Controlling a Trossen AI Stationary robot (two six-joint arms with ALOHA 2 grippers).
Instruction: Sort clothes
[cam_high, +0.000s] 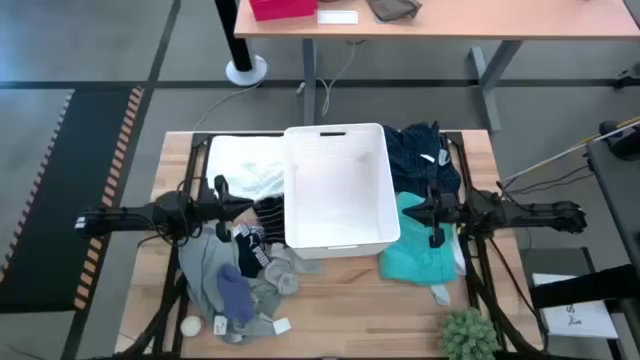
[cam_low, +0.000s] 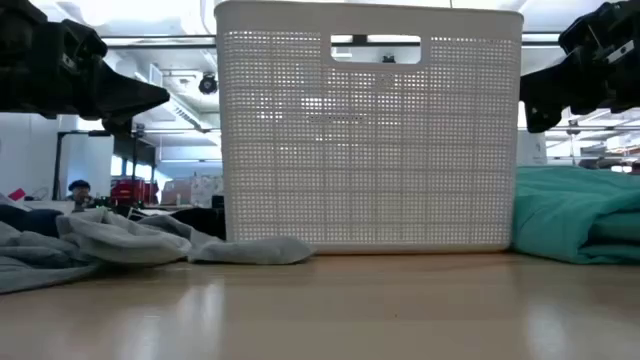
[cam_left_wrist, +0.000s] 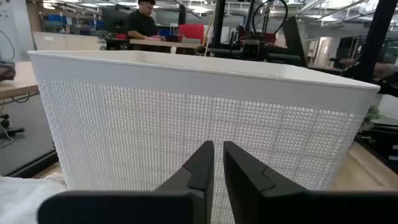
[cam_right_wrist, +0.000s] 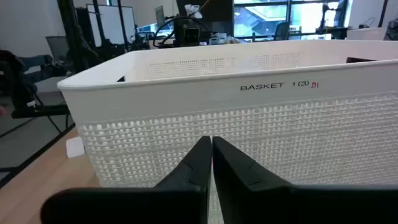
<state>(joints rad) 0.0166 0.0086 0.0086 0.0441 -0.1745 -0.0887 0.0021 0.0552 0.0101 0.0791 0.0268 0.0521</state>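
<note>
A lab — rows of desks (cam_high: 430, 20), monitors, ceiling strip lights.

Grey floor (cam_high: 80, 40), hazard-striped mat edge (cam_high: 108, 180), light wood desk (cam_high: 450, 25) behind, bright ceiling lights (cam_low: 150, 12)

From my station I see the basket (cam_high: 337, 190) in the middle of the table (cam_high: 400, 310), its long sides facing the two arms. On its left lie a folded garment (cam_high: 245, 168) toward the far edge, striped socks (cam_high: 252, 243) just beside the basket's near corner, and a heap of garments (cam_high: 225, 285) toward the near edge, with a small ball (cam_high: 190, 326) next to it. On its right lie a dotted garment (cam_high: 422, 160) farther back and another garment (cam_high: 420, 250) nearer (touching the basket wall). A small plant (cam_high: 470, 335) stands at the near right corner. The left gripper (cam_high: 243, 203) and right gripper (cam_high: 408, 208) flank the basket, each pointing at it.
</note>
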